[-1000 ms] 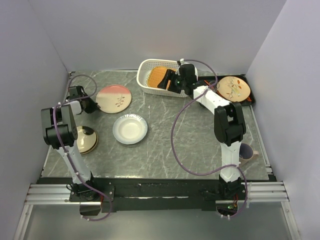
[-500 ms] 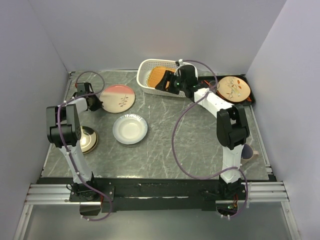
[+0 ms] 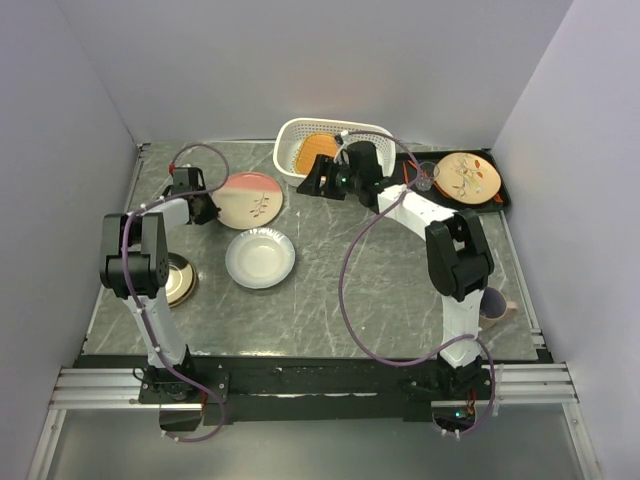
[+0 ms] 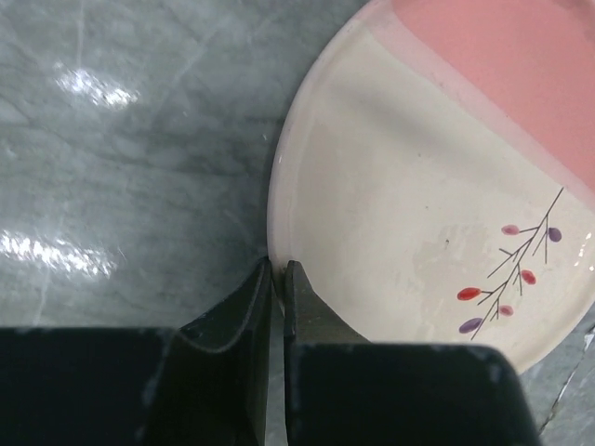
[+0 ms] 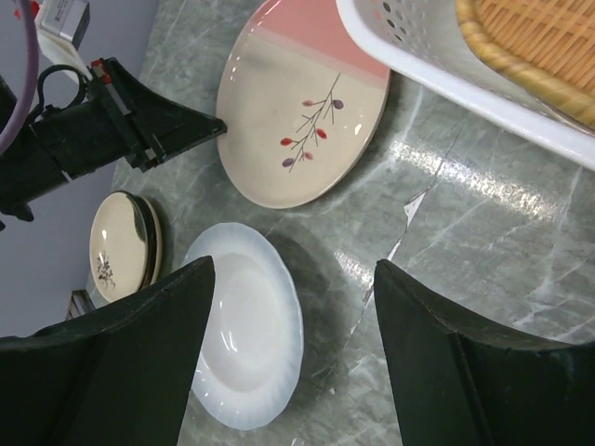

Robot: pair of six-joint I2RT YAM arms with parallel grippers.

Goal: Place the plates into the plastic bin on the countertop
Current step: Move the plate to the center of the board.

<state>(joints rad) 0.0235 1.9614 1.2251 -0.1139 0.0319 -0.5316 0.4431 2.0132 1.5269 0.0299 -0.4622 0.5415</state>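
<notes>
My left gripper [image 4: 277,268] [image 3: 208,207] is shut on the left rim of the pink and cream plate [image 4: 428,177] [image 3: 250,198] with a sprig. This plate lies left of the white plastic bin [image 3: 372,133] [image 5: 409,51]. An orange wicker tray rests inside the bin. My right gripper [image 3: 312,183] [image 5: 293,288] is open and holds nothing, hovering just in front of the bin's left end. Below it lies the white plate [image 3: 260,258] [image 5: 244,327] on the countertop [image 3: 360,280]. A small stack of tan and dark plates [image 3: 172,280] [image 5: 121,243] sits at the left.
A black tray [image 3: 503,196] at the back right holds a cream plate with red-orange leaf marks [image 3: 468,175]. A mug [image 3: 492,302] stands by the right arm. Side walls close in the counter on both sides.
My left gripper has dragged the pink and cream plate to the right, toward the bin. My right gripper has drawn back out of the bin toward its left front, still open.
</notes>
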